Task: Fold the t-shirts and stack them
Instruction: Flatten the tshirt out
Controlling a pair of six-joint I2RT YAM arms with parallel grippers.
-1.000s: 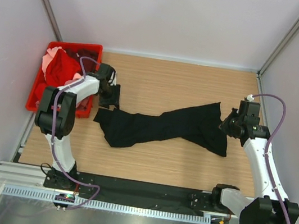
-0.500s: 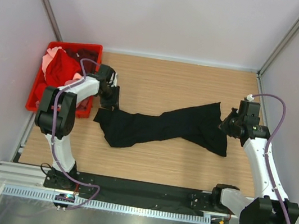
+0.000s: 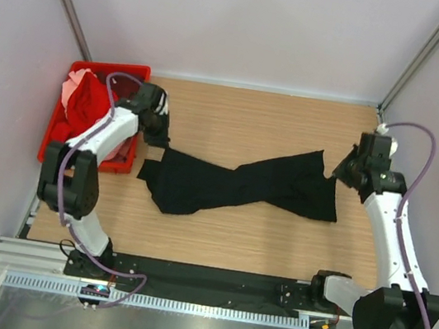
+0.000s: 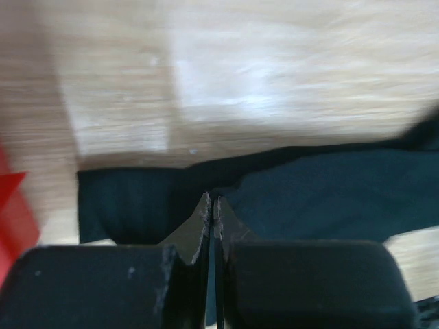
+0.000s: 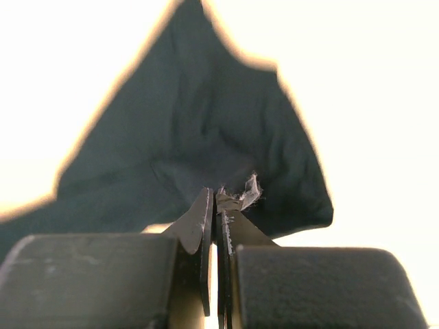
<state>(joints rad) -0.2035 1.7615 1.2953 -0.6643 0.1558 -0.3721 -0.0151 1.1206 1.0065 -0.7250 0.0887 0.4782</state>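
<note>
A black t-shirt [image 3: 237, 186] lies stretched and twisted across the middle of the wooden table. My left gripper [image 3: 161, 140] is shut on its upper left corner, and in the left wrist view the closed tips [image 4: 212, 200] meet at the dark cloth [image 4: 322, 195]. My right gripper [image 3: 337, 173] is shut on the shirt's right edge, and the right wrist view shows the black cloth [image 5: 192, 130] fanning out from the pinched jaws [image 5: 214, 193]. A red t-shirt [image 3: 91, 102] and a pink t-shirt [image 3: 71, 89] lie bundled in the crate.
The red plastic crate [image 3: 114, 67] stands at the table's back left, just left of my left arm; its edge [image 4: 14, 212] shows in the left wrist view. Grey walls close in the table on three sides. Bare wood [image 3: 243, 118] lies behind the shirt.
My left gripper has shut on the shirt's left corner and begun to lift the cloth. The right arm has moved back and to the right, pulling the shirt straighter.
</note>
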